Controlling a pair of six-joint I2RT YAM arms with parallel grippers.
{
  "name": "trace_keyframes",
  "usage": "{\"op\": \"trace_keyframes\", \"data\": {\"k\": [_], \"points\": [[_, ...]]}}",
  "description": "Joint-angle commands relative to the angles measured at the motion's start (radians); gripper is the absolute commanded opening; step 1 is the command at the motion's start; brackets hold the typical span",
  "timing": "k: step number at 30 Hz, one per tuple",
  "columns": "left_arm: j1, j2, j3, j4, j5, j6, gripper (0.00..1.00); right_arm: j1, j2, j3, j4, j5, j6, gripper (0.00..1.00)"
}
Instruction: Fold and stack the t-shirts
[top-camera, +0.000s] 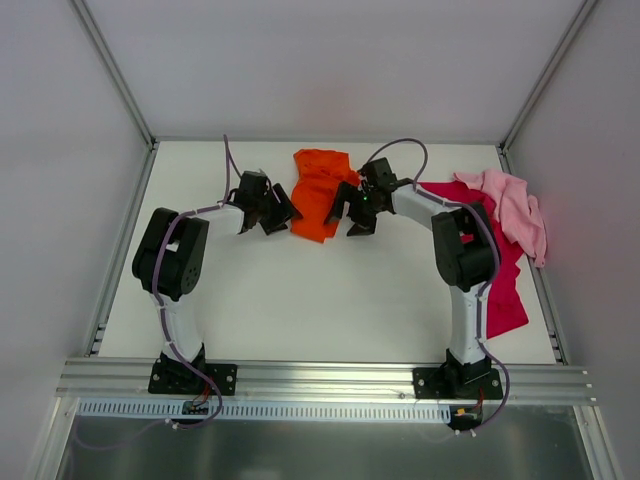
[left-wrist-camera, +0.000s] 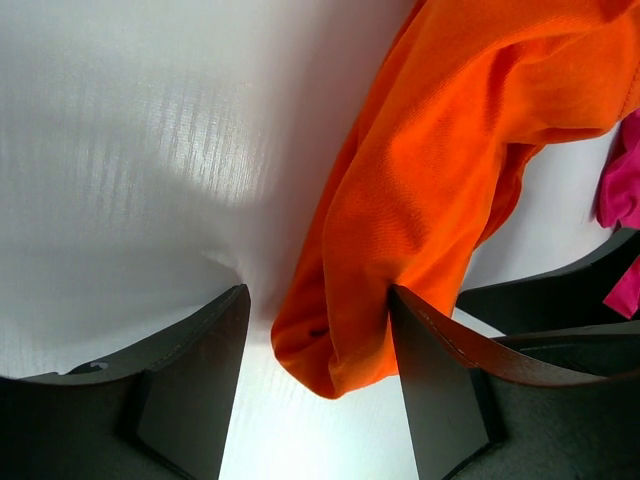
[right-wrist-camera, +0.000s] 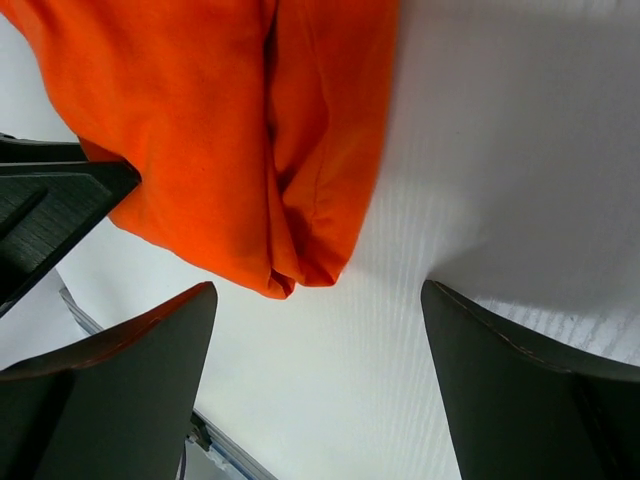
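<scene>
The orange t-shirt (top-camera: 320, 195) lies bunched at the back centre of the table, between my two grippers. My left gripper (top-camera: 265, 215) is at its left edge. In the left wrist view the orange t-shirt (left-wrist-camera: 440, 150) has its lower corner between the open jaws of the left gripper (left-wrist-camera: 318, 300), touching only the right finger (left-wrist-camera: 430, 380). My right gripper (top-camera: 355, 215) is at the shirt's right edge. It stands wide open (right-wrist-camera: 320, 290), just short of the orange t-shirt (right-wrist-camera: 230, 130). The light pink t-shirt (top-camera: 515, 205) lies crumpled on the magenta-red t-shirt (top-camera: 505, 285) at the right.
The white table (top-camera: 300, 300) is walled by grey panels at the back and both sides. An aluminium rail (top-camera: 320, 378) runs along the near edge by the arm bases. The right arm's upper links hang over the magenta-red shirt.
</scene>
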Motion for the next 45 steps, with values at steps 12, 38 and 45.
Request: {"op": "trace_keyframes", "data": {"k": [12,38,45], "points": [[0.022,-0.006,-0.001,0.069,0.057,-0.057,0.56,-0.003,0.060,0.006,0.160,-0.103,0.101,0.86],[0.041,0.017,-0.064,0.158,0.150,-0.136,0.40,-0.024,0.071,0.028,0.115,-0.155,0.118,0.52],[0.042,0.034,-0.087,0.184,0.195,-0.152,0.27,-0.024,0.090,0.042,0.138,-0.185,0.144,0.48]]}}
